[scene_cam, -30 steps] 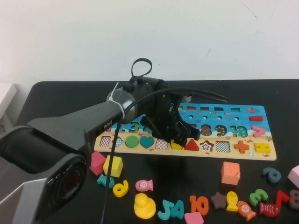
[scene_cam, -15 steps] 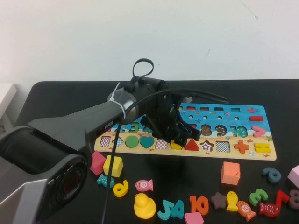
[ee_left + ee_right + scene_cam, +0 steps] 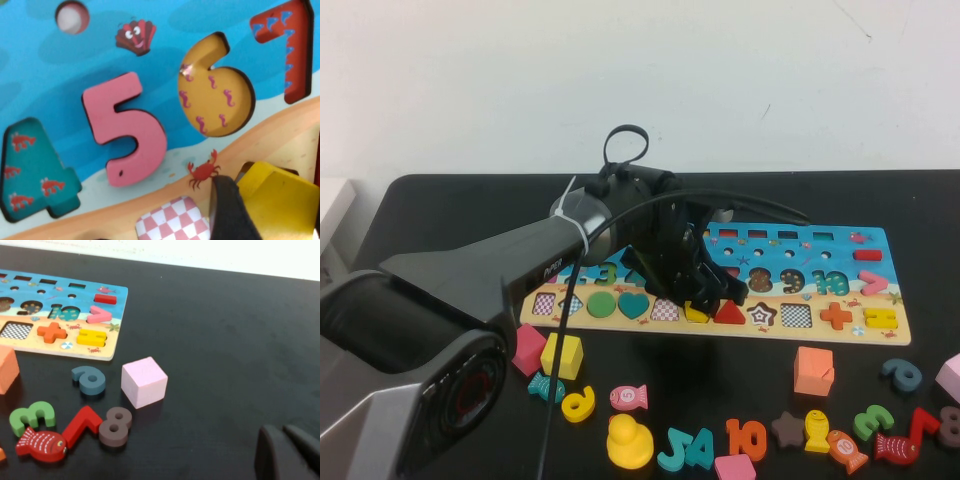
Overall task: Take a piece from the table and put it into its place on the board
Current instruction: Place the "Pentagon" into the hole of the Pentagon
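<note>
The board [image 3: 840,255] lies across the middle of the black table [image 3: 440,200]. My left gripper [image 3: 706,296] is low over the board's sandy bottom row, shut on the yellow pentagon piece [image 3: 697,313]. The piece rests at a recess between a chequered recess and the red triangle [image 3: 729,312]. In the left wrist view the piece [image 3: 280,197] looks tilted, with a dark finger [image 3: 227,210] against its side, under the red 7 [image 3: 127,132]. My right gripper [image 3: 289,455] is shut and empty, high over bare table near the pink cube [image 3: 144,381].
Loose pieces lie in front of the board: yellow cube [image 3: 562,356], pink pentagon [image 3: 528,349], yellow duck [image 3: 629,442], orange cube [image 3: 813,370], fish and numbers. In the right wrist view a blue 6 [image 3: 89,380], brown 8 [image 3: 115,427] and red 7 [image 3: 82,425] lie beside the pink cube.
My left gripper has stayed still over the board's bottom row with the yellow piece held. Nothing has moved.
</note>
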Controlling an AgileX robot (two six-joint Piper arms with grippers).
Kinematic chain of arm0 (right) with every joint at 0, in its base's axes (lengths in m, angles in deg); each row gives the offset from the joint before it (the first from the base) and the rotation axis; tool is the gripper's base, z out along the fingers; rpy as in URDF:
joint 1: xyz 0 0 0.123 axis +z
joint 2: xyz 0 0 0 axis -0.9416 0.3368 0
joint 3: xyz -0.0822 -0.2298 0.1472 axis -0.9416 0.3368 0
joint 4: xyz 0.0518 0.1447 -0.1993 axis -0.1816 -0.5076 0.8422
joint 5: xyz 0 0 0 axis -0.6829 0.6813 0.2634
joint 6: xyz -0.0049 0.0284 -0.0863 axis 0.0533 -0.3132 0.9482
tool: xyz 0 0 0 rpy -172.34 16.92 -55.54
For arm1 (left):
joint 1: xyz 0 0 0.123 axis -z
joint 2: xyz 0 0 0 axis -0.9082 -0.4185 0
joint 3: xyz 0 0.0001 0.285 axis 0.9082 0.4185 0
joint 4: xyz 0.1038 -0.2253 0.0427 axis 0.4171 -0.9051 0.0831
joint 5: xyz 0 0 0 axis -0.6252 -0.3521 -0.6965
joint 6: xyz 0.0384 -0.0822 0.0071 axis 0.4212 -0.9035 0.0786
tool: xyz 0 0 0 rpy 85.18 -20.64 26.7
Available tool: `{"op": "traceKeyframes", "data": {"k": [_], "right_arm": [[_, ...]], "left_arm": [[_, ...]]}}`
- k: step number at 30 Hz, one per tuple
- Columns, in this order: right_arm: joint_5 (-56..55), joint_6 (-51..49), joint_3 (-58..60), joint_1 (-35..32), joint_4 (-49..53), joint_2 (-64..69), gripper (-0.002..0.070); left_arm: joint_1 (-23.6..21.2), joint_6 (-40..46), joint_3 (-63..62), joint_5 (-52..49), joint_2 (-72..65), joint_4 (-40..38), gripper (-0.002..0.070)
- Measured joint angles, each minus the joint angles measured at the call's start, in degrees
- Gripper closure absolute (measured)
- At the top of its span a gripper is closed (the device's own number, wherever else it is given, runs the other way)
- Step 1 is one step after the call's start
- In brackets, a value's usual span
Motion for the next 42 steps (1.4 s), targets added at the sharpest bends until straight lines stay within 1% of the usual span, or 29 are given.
{"op": "traceKeyframes", "data": {"k": [7, 17, 19, 24, 26, 31, 42], "right_arm": [[0.00, 0.00, 0.00, 0.00, 0.00, 0.00, 0.0657], [0.00, 0.00, 0.00, 0.00, 0.00, 0.00, 0.0658], [0.00, 0.00, 0.00, 0.00, 0.00, 0.00, 0.0658], [0.00, 0.00, 0.00, 0.00, 0.00, 0.00, 0.0658], [0.00, 0.00, 0.00, 0.00, 0.00, 0.00, 0.0657], [0.00, 0.00, 0.00, 0.00, 0.00, 0.00, 0.0657], [0.00, 0.00, 0.00, 0.00, 0.00, 0.00, 0.0657]], "left_arm": [[0.00, 2.06, 0.00, -0.33, 0.00, -0.12, 0.0365], [0.00, 0.81, 0.00, -0.60, 0.00, -1.55, 0.0361], [0.00, 0.72, 0.00, -0.60, 0.00, -1.55, 0.0338], [0.00, 0.21, 0.00, -0.79, 0.00, -1.66, 0.0233], [0.00, 0.09, 0.00, -0.98, 0.00, -1.53, 0.0216], [0.00, 0.09, 0.00, -2.72, 0.00, 0.39, 0.0204], [0.00, -0.11, 0.00, -2.61, 1.92, 0.61, 0.0206]]}}
